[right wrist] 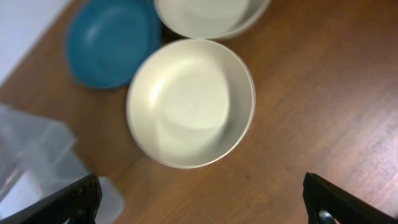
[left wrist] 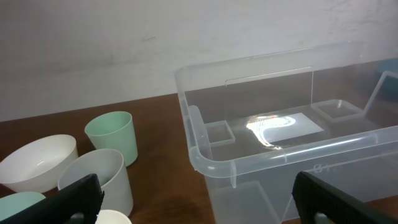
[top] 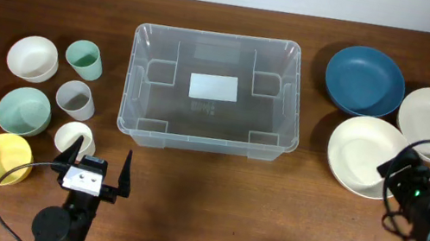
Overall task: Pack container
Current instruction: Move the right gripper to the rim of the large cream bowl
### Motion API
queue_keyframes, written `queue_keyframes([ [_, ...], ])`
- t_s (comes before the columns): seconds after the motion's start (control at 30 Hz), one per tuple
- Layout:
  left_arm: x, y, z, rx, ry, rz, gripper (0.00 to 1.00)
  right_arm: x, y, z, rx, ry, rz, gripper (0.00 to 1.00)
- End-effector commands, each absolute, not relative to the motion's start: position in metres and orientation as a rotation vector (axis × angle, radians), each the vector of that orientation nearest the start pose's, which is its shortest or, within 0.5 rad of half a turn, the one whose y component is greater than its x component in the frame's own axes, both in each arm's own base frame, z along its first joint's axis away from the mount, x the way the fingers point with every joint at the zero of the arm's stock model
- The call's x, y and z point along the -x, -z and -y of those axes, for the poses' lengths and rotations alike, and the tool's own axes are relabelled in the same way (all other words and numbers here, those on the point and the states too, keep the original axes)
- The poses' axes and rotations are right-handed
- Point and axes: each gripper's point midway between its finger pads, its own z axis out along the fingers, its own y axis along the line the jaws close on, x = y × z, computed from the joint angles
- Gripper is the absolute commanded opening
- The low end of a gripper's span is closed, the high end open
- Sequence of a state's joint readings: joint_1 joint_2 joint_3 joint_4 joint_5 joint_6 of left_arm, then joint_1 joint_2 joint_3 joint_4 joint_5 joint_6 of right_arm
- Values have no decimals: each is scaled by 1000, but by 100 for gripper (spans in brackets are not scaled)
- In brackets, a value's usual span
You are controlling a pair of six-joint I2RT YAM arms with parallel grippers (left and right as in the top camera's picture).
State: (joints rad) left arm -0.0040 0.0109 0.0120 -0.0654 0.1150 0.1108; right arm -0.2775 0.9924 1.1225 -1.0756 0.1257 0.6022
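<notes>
Cream bowl (right wrist: 191, 102) upright on wood table (right wrist: 323, 93). Blue bowl (right wrist: 109, 40) just beside it, by the table edge. 2nd cream bowl (right wrist: 208, 15) v. close to both, touching or not unclear. Blurred container (right wrist: 31, 149) corner near. Right gripper (right wrist: 202, 208) jaws wide apart, holding nothing.

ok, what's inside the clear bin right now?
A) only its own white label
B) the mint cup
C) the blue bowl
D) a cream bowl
A: the container shows just the white label on its base. The mint cup stands outside it to the left, and the blue bowl and cream bowls outside it to the right.
</notes>
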Motion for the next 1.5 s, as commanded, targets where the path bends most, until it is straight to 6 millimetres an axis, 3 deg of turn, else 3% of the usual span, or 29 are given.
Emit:
queue_keyframes([
  [0.0,-245,-159,18,-165,10,-1630,99,-249,-198,106,-1241,47,-2322,99],
  [0.13,-245,-159,18,-165,10,-1630,99,-259,-156,113,-1376,-13,-2434,99],
  [0.23,-245,-159,18,-165,10,-1630,99,-257,-123,130,-1621,-18,-2426,99],
  [0.47,-245,-159,18,-165,10,-1630,99,-265,-83,146,-1715,-22,-2467,99],
  [0.83,-245,-159,18,-165,10,-1630,99,-288,-37,154,-1663,-47,-2545,99],
  [0.93,-245,-159,18,-165,10,-1630,99,-292,-26,156,-1651,-51,-2561,89],
  [1.2,-245,-159,18,-165,10,-1630,99,-297,-18,159,-1633,-50,-2564,77],
  [1.33,-245,-159,18,-165,10,-1630,99,-294,-9,158,-1645,-43,-2580,64],
  [1.47,-245,-159,18,-165,10,-1630,99,-288,-2,155,-1656,-39,-2598,59],
])
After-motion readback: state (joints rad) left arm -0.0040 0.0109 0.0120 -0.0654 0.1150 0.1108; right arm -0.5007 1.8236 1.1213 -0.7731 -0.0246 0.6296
